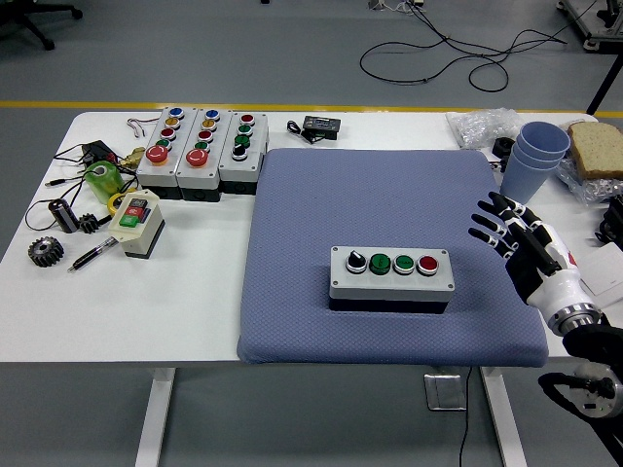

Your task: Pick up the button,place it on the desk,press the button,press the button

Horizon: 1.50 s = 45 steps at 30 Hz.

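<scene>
**My open hand hovers at the mat's edge, button box untouched**

Head view: my right hand (521,248) reaches in from the lower right corner, black fingers (490,222) spread apart and holding nothing, above the right edge of the blue mat (321,204). The button box (390,272), grey with a black selector knob, two green buttons and one red in a row, sits flat on the mat, slightly below its centre. My hand is to the right of the box and clear of it, not touching. My left arm does not show.

The mat covers the middle and right of the white table (195,302). At the table's far left, three more grey control boxes (200,148) stand side by side, touching, each with a column of coloured buttons. Just in front of them lies a small switch box (136,220) with one red and one green key. Near it are a green roll of tape (100,181), a dark gear (44,252), a pen (93,255) and some loose cables. A black adapter (321,125) rests beyond the mat's far edge. At the far right, stacked blue cups (541,156) stand beside a slice of bread (596,148) and crumpled clear plastic (482,126).
</scene>
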Each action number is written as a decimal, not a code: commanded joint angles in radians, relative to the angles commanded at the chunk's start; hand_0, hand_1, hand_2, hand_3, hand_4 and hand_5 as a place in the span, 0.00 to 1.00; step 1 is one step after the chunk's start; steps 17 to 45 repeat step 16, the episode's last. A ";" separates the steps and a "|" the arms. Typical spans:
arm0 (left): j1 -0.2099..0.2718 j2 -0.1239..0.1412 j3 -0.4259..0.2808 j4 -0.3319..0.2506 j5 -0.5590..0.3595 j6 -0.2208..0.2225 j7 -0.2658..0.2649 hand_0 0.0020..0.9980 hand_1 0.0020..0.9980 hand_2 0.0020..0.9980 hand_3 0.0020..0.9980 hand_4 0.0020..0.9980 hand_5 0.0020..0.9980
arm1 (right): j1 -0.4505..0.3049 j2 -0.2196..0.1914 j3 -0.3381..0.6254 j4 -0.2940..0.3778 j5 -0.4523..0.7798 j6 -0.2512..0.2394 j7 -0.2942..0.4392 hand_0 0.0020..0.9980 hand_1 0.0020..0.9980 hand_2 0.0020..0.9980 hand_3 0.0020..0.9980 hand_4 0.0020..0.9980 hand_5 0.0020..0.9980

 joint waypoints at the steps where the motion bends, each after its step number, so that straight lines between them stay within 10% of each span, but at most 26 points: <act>1: 0.000 0.000 0.000 0.000 0.000 0.000 0.000 0.60 0.63 0.68 0.55 0.35 0.70 | 0.000 0.000 0.000 0.000 0.000 -0.001 0.000 0.66 0.62 0.66 0.62 0.73 0.30; 45: -0.003 0.000 0.000 0.000 -0.003 0.001 0.001 0.60 0.63 0.67 0.55 0.35 0.70 | 0.004 0.003 0.006 0.000 0.003 -0.004 0.000 0.66 0.62 0.66 0.62 0.73 0.29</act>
